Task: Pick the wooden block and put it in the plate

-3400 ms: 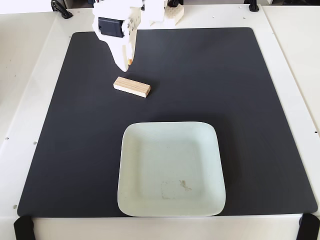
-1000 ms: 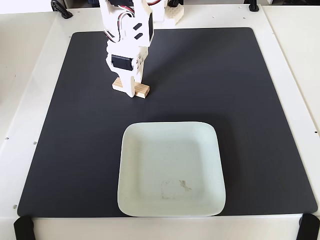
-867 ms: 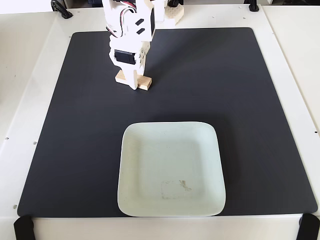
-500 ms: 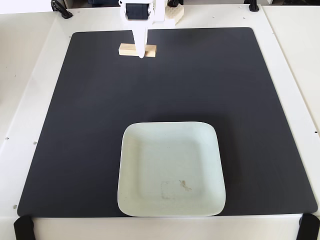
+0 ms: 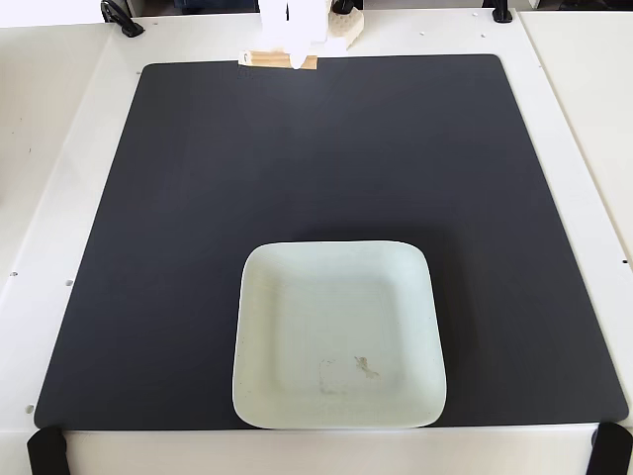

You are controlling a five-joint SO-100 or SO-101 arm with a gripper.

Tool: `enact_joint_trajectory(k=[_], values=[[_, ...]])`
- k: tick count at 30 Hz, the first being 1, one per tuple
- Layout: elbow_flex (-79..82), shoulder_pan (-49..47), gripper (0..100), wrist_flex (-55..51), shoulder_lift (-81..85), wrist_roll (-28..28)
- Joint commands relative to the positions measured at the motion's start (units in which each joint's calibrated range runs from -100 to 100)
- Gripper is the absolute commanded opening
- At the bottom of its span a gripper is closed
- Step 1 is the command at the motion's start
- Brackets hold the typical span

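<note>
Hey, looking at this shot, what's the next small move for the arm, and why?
Probably close on the wooden block and lift it: the gripper sits over the block at the mat's far edge, and the plate near the front holds nothing. Whether the jaws already grip can't be told.

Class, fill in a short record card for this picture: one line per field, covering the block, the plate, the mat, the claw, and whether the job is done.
Block: wooden block at the far edge of the black mat, partly hidden by the white claw
Plate: pale plate near the mat's front edge, nothing in it
Plate marks: faint square and a speck
Claw: at the block; grip unclear
Job: block not yet in plate
</note>
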State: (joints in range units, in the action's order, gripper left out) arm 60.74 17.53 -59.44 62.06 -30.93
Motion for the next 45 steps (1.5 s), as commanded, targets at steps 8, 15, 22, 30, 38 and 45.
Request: enact_joint_trajectory(k=[8,15,22,30,38,45], values=[[2.2,-7.34,1,43.31,-19.35,-17.97],[-16.61,-10.36,1,52.24,-45.36,-21.5],[-38.83,-12.04,1,52.24,-67.14,-21.76],[-46.48,-11.7,1,52.32,-74.94,-21.87],[-46.12,-11.14,1,52.32,-75.7,-21.87],[-46.12,-11.03,1,52.32,-75.79,-21.87]])
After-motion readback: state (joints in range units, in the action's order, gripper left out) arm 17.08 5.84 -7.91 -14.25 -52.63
